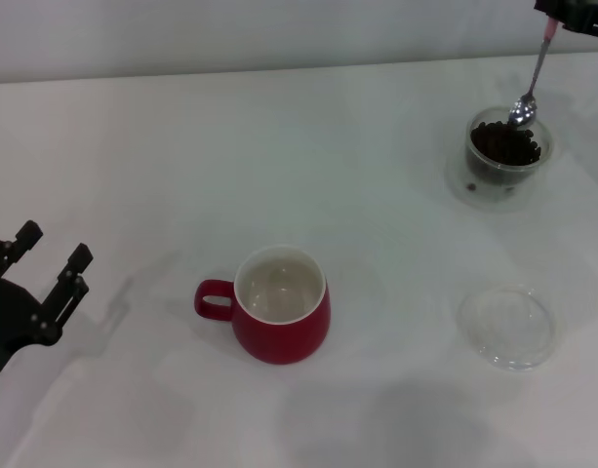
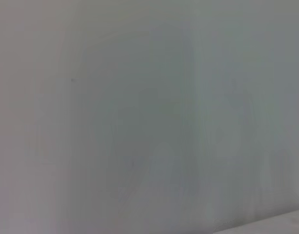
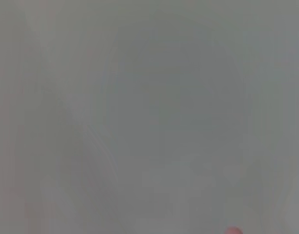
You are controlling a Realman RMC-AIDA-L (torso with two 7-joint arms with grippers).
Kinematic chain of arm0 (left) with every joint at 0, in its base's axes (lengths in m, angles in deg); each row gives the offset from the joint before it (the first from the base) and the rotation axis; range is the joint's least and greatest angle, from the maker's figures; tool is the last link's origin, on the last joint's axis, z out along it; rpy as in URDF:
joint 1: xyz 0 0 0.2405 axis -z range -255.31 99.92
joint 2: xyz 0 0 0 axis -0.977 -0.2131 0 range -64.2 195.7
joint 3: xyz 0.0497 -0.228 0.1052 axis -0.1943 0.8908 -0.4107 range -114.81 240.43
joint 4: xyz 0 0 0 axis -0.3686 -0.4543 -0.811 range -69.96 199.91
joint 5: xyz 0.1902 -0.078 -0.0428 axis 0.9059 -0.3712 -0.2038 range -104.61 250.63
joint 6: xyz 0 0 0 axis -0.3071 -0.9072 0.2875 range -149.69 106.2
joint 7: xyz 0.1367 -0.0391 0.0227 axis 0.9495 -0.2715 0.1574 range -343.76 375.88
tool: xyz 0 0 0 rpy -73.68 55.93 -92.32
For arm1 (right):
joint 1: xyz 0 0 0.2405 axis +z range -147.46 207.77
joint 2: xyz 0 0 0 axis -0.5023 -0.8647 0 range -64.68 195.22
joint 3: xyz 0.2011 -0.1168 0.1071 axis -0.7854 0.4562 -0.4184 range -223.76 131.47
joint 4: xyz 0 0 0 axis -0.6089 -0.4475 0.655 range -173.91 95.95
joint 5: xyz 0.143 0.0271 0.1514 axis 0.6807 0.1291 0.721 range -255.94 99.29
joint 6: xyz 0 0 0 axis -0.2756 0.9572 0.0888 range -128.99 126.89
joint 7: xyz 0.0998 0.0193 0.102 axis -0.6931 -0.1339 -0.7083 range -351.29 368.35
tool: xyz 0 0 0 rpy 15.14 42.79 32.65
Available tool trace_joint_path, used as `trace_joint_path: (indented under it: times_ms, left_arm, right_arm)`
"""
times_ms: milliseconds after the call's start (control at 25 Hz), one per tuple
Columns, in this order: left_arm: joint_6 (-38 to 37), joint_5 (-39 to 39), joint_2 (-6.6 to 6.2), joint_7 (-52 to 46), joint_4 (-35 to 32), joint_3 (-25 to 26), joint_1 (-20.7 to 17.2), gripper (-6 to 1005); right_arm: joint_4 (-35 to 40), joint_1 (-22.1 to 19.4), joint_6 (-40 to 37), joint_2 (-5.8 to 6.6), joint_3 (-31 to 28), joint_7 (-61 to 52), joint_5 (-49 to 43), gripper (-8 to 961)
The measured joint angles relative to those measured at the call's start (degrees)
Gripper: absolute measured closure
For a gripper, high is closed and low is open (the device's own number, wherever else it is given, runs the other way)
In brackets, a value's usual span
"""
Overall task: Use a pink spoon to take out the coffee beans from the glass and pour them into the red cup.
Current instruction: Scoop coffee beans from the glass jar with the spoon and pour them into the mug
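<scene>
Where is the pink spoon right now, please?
In the head view, the slim pink-handled metal spoon is far right, held by the right end effector, its bowl over the dark coffee beans in the small clear glass.

Blank pale grey surface [image 2: 139,117] filling the frame, lighter sliver at one corner, nothing else showing

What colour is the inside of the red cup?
White; the red cup shows it best in the head view.
</scene>
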Motion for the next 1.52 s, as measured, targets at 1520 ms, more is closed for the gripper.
trace_joint_path:
  times_ms: [1520]
  left_arm:
    - [-2.3,-1.7,-0.26,0.0,-0.6,0.0,1.6,404]
  right_arm:
    - [-2.9,-0.1,-8.6,-2.68,2.3,-0.3,0.9,807]
